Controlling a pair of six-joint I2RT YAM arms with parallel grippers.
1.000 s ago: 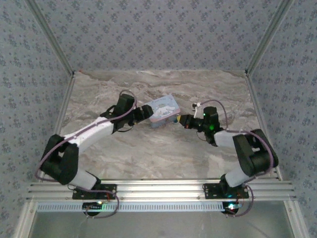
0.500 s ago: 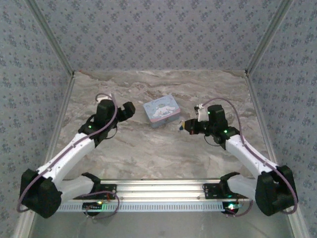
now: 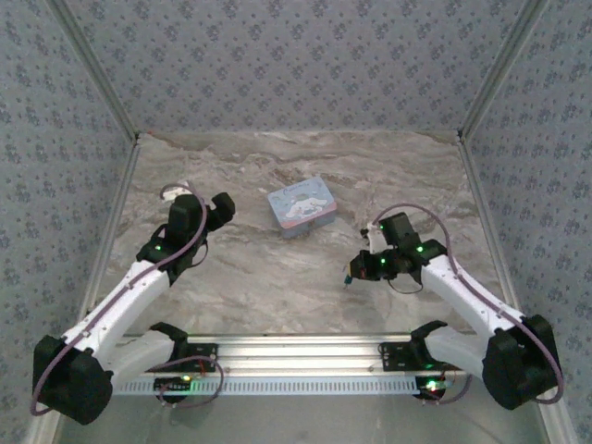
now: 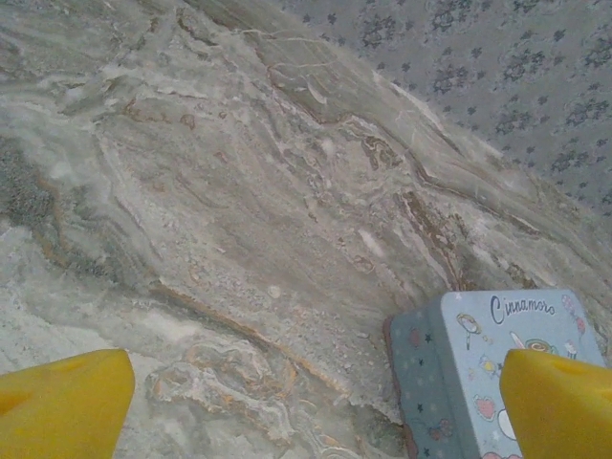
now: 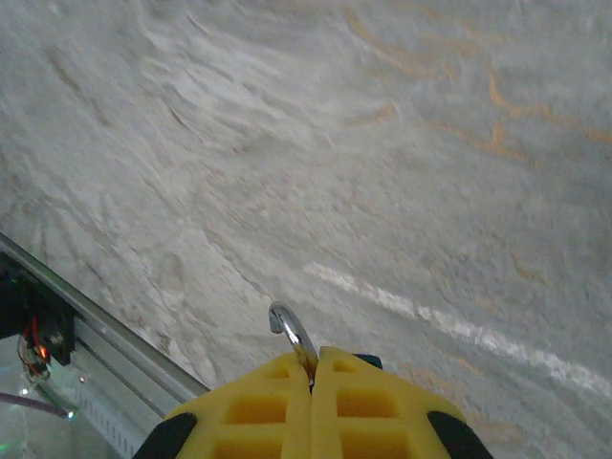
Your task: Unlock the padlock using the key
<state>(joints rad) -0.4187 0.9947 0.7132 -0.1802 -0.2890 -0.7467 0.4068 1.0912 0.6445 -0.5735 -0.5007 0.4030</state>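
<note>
The padlock [image 5: 290,333] is gripped by its thin silvery loop between the clenched pads of the right end effector [image 5: 313,361], at the bottom centre of the right wrist view. In the top view it is held over the table [image 3: 277,277], right of centre and well apart from the tin [image 3: 302,205] at upper centre. The left end effector [image 4: 316,402] is spread wide and grasps nothing, with the tin at the lower right of its own view. The step in hand is judged to be setting the opened lock down on the table, so the lock should be lowered to the table and the clamp on the loop then released. Whether a key is seated in the lock cannot be told at this size. Counted: one padlock, one tin, two arms, two end effectors.
</note>
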